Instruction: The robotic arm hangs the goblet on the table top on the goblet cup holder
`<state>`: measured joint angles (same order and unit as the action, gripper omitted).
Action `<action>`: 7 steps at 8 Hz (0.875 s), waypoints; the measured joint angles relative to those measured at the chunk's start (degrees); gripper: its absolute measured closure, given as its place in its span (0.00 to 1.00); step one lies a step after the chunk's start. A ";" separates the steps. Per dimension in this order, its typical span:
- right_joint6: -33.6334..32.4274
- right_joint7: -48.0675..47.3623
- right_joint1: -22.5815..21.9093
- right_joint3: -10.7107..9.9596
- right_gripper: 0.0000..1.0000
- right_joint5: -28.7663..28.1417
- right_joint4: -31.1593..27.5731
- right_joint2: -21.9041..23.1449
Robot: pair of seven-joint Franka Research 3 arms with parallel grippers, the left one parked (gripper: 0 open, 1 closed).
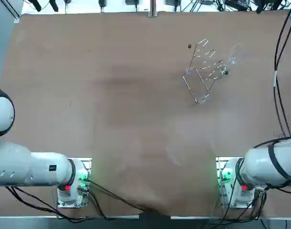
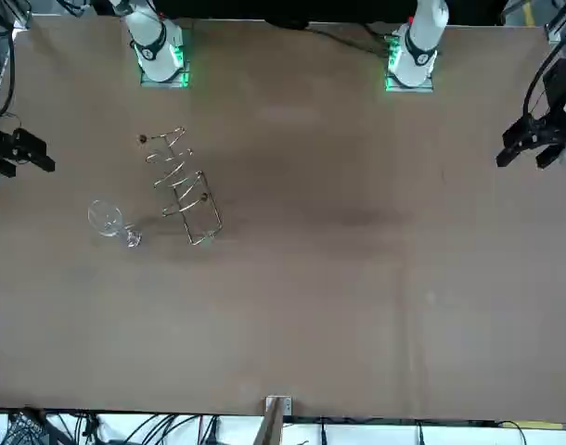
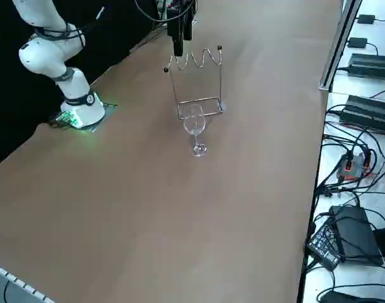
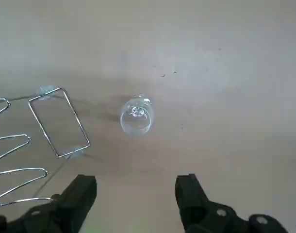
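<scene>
A clear goblet (image 3: pixel 195 126) stands upright on the brown table, right beside the foot of the wire cup holder (image 3: pixel 199 82). From above, the goblet (image 1: pixel 233 55) is at the far right, with the holder (image 1: pixel 202 71) just left of it. My right gripper (image 4: pixel 136 194) hangs high over the table, open and holding nothing. In the wrist view the goblet (image 4: pixel 136 116) lies far below, ahead of the fingers, and the holder (image 4: pixel 41 141) sits off to one side. The front view shows the gripper (image 2: pixel 25 159) at the table's edge, apart from the goblet (image 2: pixel 107 221) and the holder (image 2: pixel 181 185).
Black cables (image 1: pixel 279 57) hang along the table's right edge. Power supplies and wiring (image 3: pixel 363 63) lie on the floor beyond that edge. The right arm's base (image 1: pixel 231 181) is bolted at the near side of the table.
</scene>
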<state>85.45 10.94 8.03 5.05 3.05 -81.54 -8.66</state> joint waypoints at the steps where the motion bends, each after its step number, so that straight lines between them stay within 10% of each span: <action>1: 0.00 0.00 0.00 0.00 0.00 0.00 0.00 0.02; 7: 0.19 8.65 1.87 -0.83 0.00 0.03 -0.07 -2.37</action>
<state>85.64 19.59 9.90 4.23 3.08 -81.61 -11.03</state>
